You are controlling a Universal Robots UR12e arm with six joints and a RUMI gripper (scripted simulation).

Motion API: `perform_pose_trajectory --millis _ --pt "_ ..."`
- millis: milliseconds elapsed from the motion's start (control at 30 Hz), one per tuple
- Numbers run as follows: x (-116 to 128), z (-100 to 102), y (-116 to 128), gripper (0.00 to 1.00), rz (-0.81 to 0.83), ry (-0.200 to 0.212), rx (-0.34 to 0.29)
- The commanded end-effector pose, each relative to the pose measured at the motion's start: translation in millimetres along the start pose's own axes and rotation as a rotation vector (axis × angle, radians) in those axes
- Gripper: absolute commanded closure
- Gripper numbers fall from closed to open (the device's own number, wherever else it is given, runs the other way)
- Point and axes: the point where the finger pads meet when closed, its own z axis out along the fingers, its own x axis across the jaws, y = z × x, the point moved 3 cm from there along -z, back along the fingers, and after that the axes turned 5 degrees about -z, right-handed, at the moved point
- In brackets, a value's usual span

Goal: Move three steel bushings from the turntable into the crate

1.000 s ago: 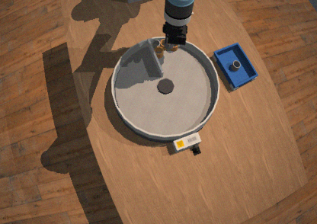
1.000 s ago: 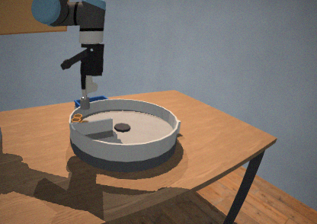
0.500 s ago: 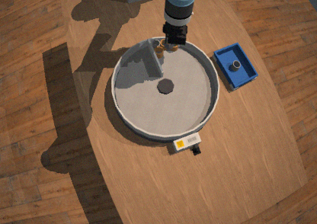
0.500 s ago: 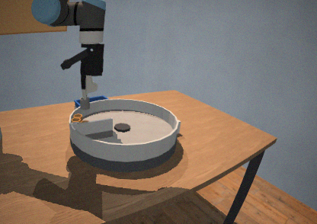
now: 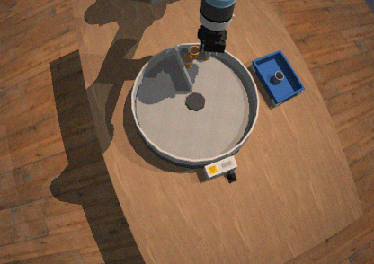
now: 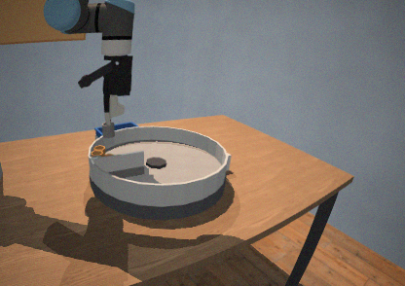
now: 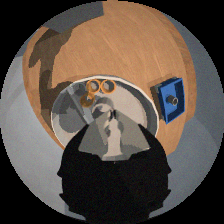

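Steel bushing [image 6: 108,129] clenched in the jaws, above the turntable [image 6: 161,192] rim.
Lift clear, carry steadily toward the blue crate [image 5: 262,69], frame right.

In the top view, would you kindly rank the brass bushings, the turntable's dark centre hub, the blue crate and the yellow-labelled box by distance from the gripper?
1. Brass bushings: just left of the gripper, at the turntable's far rim.
2. Dark centre hub: mid-turntable.
3. Blue crate: right of the turntable.
4. Yellow-labelled box: beyond the near rim, farthest.
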Motion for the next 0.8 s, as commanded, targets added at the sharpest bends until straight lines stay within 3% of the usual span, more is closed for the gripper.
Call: perform_pose_trajectory --millis 0,167,667,767 --pt "20.1 -0.4 -0.1 1.0 0.0 0.0 -0.001" --pt "36.3 -0.4 -0.6 1.0 0.0 0.0 -0.001" --pt "146.2 -0.3 -3.7 1.0 0.0 0.0 -0.001" --pt "154.2 -0.3 -3.9 1.0 0.0 0.0 -0.001"
